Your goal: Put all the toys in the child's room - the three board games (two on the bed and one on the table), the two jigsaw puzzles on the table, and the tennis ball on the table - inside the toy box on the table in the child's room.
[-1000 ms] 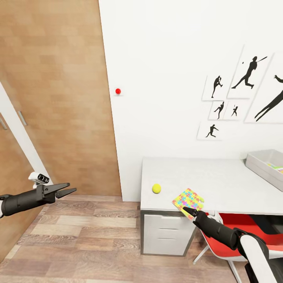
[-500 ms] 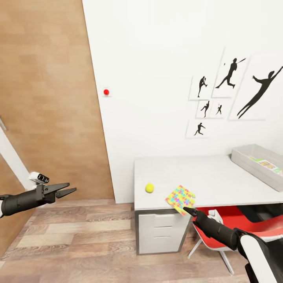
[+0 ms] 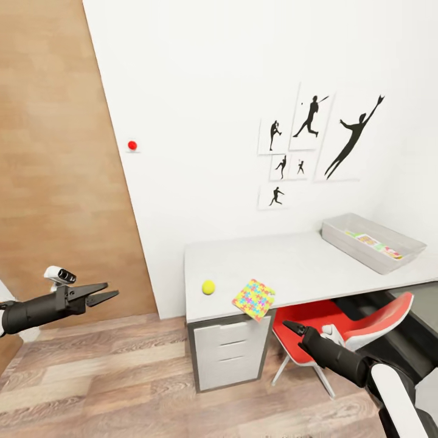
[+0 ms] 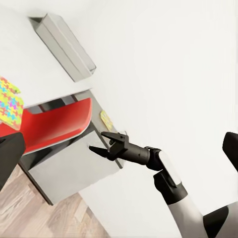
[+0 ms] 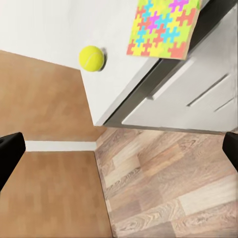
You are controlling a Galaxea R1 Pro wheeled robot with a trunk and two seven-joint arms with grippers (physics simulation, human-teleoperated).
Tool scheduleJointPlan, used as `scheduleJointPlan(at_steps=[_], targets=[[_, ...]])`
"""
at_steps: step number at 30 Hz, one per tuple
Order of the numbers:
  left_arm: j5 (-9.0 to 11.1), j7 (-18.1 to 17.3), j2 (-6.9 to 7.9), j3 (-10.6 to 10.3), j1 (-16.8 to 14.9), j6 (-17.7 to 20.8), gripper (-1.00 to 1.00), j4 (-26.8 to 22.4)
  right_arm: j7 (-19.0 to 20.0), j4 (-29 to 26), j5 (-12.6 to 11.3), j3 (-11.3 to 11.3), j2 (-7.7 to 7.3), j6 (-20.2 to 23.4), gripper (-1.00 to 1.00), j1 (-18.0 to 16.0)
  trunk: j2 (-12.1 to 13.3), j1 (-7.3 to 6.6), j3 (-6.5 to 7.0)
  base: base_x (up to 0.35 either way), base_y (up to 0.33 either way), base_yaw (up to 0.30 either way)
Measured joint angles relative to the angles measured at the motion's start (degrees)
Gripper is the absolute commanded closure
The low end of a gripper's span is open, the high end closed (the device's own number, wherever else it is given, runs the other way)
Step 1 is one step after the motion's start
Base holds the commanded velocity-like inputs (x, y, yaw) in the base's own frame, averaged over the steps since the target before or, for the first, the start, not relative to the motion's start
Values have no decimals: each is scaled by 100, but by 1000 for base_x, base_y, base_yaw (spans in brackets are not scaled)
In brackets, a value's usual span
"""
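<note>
Head view: long pale grey counter [image 3: 304,267] stands against the white wall of the child's room. On it, near the front edge at the left end, the yellow-green tennis ball [image 3: 208,287]; just beside it, at its 3 o'clock, a flat square jigsaw puzzle box in yellow, pink, green and blue pieces [image 3: 253,299], one corner overhanging the counter's front edge. Ball and puzzle apart, not touching. The shallow pale grey-white plastic toy box [image 3: 372,242] sits at the counter's far right end, well apart from both, with coloured flat boxes lying inside; I cannot tell which ones. Red chair [image 3: 340,322] under the counter, white drawer unit [image 3: 228,353] below the ball.

My left fingers [image 3: 107,292] are held out over the wood floor, well clear of the counter, parted and grasping nothing. My right fingers [image 3: 288,328] hover below the counter's edge, at 5 o'clock from the puzzle.

Right wrist view: ball [image 5: 91,58] and puzzle [image 5: 164,27] ahead; my fingertips [image 5: 10,153] stand wide apart, released, nothing between them.
</note>
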Motion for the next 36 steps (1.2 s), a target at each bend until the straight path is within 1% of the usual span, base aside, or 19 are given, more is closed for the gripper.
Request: scheduleJointPlan(at_steps=[6,16,26,36], targets=[[0,3,0,-1,0,0,-100,0,0,18,1,1,0,0,-100,0,0,0,24,-12,0,-279],[0,0,5,-3,0,0,-100,1,0,298,1,-11,0,4,-100,0,0,0,65,-1,0,-279],[0,0,7,-5,0,0,-100,1,0,319,4,-16,1,2,-100,0,0,0,106,0,5,-279],[0,-1,8,-6,0,0,-100,1,-1,366,4,-17,7,0,-100,0,0,0,147,0,63,-279]])
